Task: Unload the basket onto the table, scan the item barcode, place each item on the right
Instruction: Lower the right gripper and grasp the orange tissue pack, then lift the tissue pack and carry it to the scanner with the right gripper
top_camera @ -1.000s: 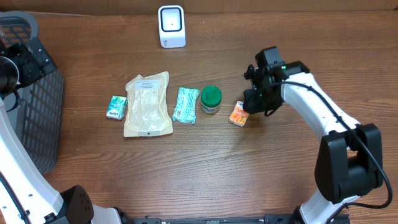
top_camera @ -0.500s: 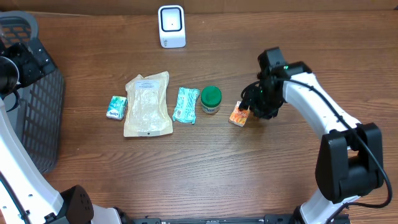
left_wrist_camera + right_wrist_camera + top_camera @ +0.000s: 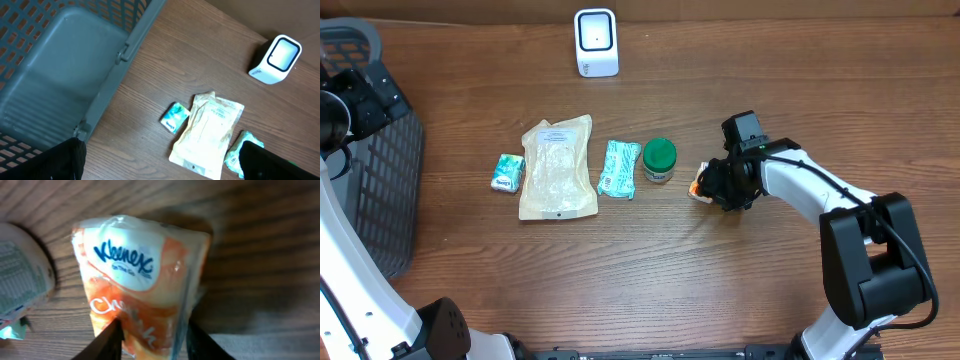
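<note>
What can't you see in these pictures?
Tissue pack barcode: right wrist view shows only its logo side; overhead, the right gripper covers it.
Jar label print: blurred and cut by the right wrist view's left edge.
Small green packet writing: too small overhead.

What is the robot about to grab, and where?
The right gripper is about to pinch the orange Kleenex pack by one end; the left gripper holds nothing.
</note>
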You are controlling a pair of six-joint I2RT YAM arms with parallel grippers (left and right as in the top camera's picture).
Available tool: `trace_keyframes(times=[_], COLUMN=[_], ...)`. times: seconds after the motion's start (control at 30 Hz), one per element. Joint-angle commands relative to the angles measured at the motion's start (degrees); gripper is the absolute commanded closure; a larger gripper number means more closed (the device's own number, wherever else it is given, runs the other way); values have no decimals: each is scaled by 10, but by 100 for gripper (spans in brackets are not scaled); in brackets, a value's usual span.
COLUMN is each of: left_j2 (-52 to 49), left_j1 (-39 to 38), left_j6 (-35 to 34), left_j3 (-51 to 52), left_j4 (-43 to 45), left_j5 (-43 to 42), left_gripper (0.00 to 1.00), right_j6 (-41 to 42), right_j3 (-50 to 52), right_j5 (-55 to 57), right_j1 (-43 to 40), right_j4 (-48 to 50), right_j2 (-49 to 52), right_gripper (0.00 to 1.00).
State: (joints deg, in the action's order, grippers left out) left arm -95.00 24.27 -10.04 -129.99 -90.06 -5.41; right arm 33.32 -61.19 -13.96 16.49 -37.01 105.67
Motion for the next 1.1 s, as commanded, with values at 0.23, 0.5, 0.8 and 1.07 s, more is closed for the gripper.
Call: trace_keyframes(times=[0.23,0.5,0.8,1.07], left_j2=[-2,-2,-2,-2], left_j1=[0,0,0,0], left_j6=[13,13,13,13], left_j3=[-2,-2,-2,-2], left_j4=[1,1,1,1], left_j5=[-4,-4,-4,-4], left_gripper=[0,0,1,0], right_j6=[-6,-249,-379,-351], right_j3=[9,-70,-108,-108], right_j5=[18,-214,-548,-745], right_j1=[-7,-53,-96,-41], right_j4=[-20,-134,-180,-100], right_j2=[3,-45,-166,-167], right_gripper=[96,96,96,96])
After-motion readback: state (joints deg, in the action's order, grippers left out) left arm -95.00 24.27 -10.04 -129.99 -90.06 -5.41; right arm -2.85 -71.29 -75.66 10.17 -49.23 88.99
